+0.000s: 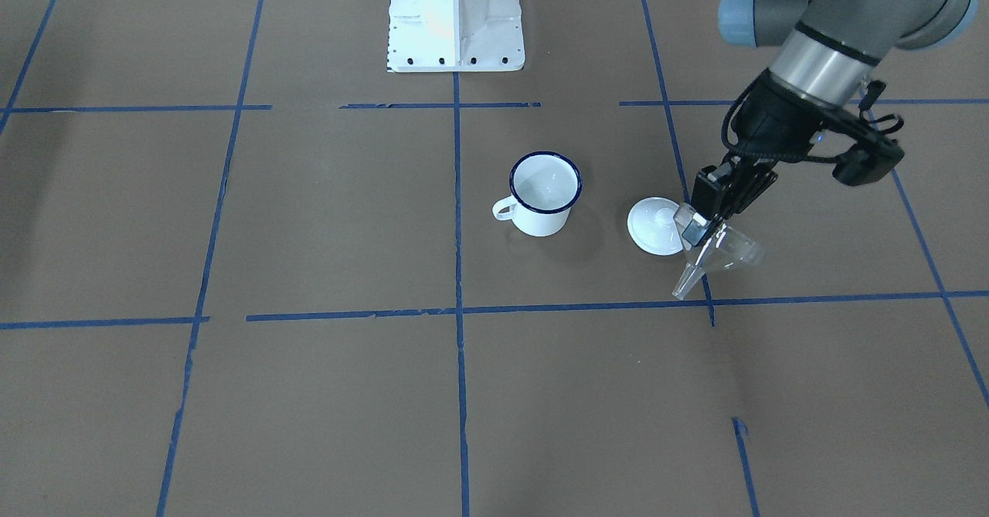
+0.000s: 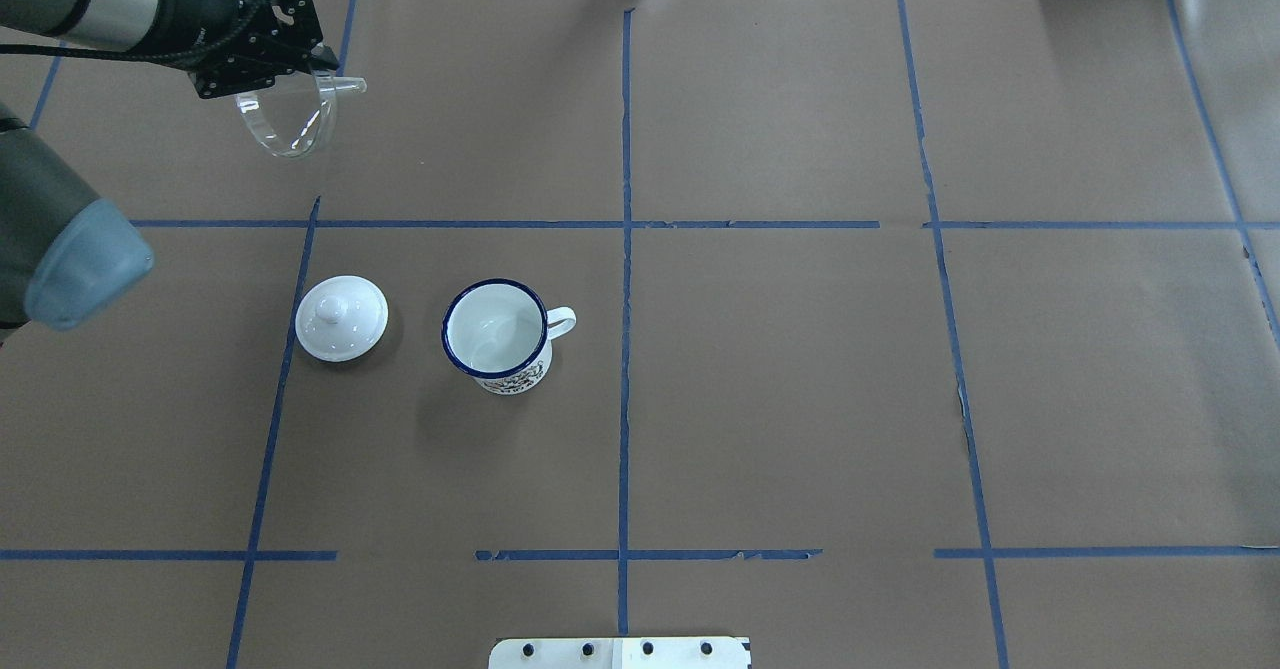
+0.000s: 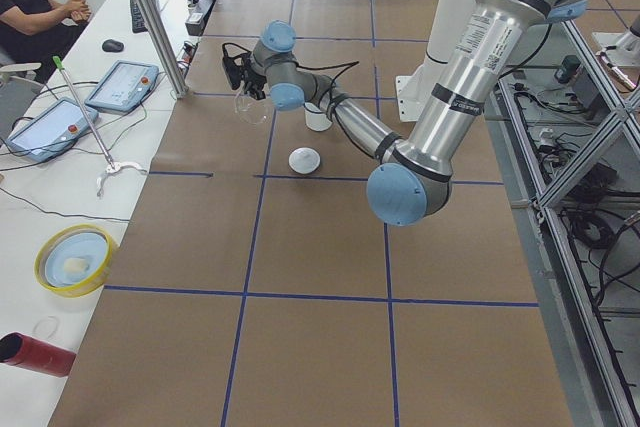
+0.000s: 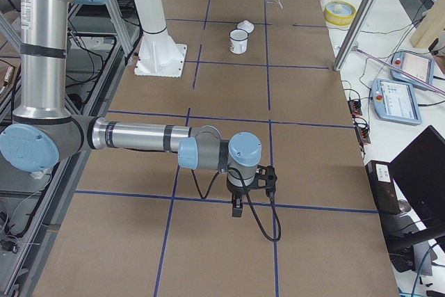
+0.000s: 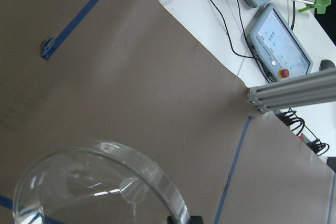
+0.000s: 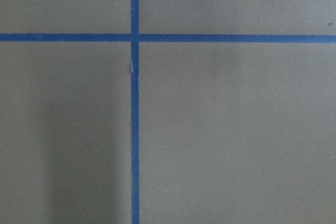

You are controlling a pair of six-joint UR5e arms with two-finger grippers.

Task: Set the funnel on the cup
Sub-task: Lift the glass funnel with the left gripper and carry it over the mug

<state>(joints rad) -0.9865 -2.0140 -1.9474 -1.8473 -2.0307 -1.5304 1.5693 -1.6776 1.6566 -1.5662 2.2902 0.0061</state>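
The clear funnel (image 1: 722,258) hangs tilted above the table, held by its rim in my left gripper (image 1: 701,229), which is shut on it. In the overhead view the funnel (image 2: 290,119) and left gripper (image 2: 315,61) are at the far left of the table. The funnel's rim fills the bottom of the left wrist view (image 5: 100,182). The white cup (image 1: 545,192) with a dark blue rim stands upright, apart from the funnel, left of the centre line in the overhead view (image 2: 497,334). My right gripper (image 4: 238,206) shows only in the exterior right view, low over bare table; it is open.
A round white knobbed lid (image 2: 341,317) lies right of the cup, below the left arm in the front-facing view (image 1: 655,226). The robot base (image 1: 456,18) stands behind the cup. An aluminium post (image 3: 150,17), tablets and a yellow bowl (image 3: 75,259) are beyond the table's far edge.
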